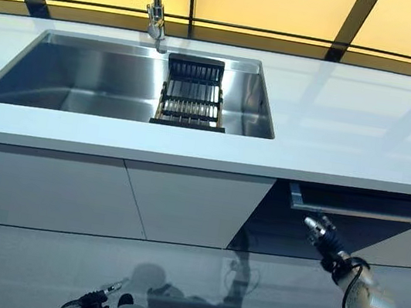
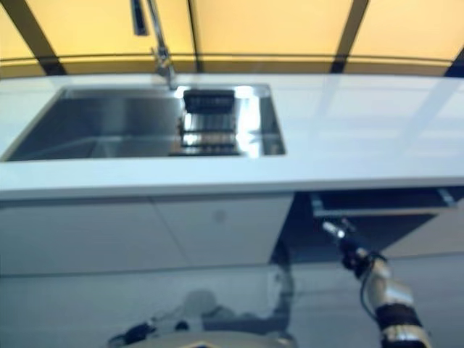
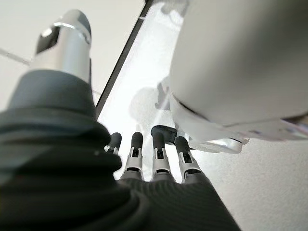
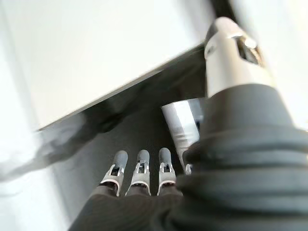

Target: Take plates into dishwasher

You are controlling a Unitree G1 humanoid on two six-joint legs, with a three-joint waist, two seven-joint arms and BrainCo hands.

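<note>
No plate shows in any view. The dishwasher [image 1: 362, 203] is under the white counter at the right, its dark door shut, with a metal bar handle along the top. My right hand [image 1: 324, 237] is raised in front of that door, just below its handle, touching nothing. In the right wrist view its fingers [image 4: 139, 168] are straight and hold nothing, with the dark door front past them. My left hand [image 1: 91, 306] hangs low at the bottom left, with its fingers [image 3: 154, 156] straight and empty.
A steel sink [image 1: 69, 74] is set in the white counter [image 1: 351, 122], with a black dish rack [image 1: 192, 93] at its right end and a faucet [image 1: 155, 5] behind it. White cabinet fronts [image 1: 67, 191] run below the counter, left of the dishwasher.
</note>
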